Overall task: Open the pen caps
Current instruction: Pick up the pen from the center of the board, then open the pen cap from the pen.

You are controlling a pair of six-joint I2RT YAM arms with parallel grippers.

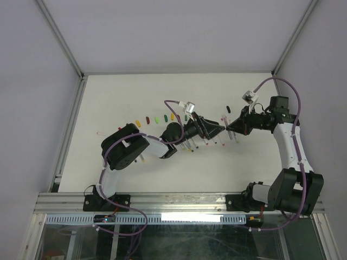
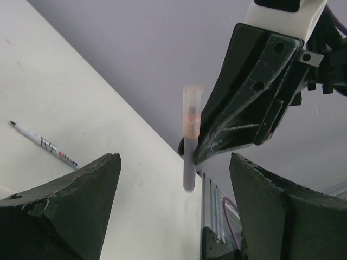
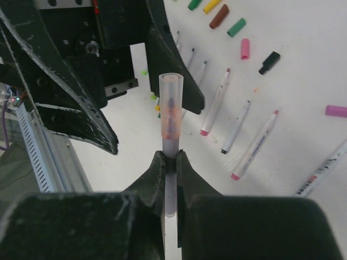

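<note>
The right gripper (image 3: 170, 160) is pinching a pen barrel (image 3: 170, 147) in its jaws, translucent cap (image 3: 171, 100) on. The left gripper (image 2: 172, 165) is holding its jaws wide, facing the cap

Over the white table (image 1: 135, 92), left hand (image 1: 212, 130) and right hand (image 1: 233, 127) close together, coloured pen caps (image 1: 158, 118) alongside
</note>
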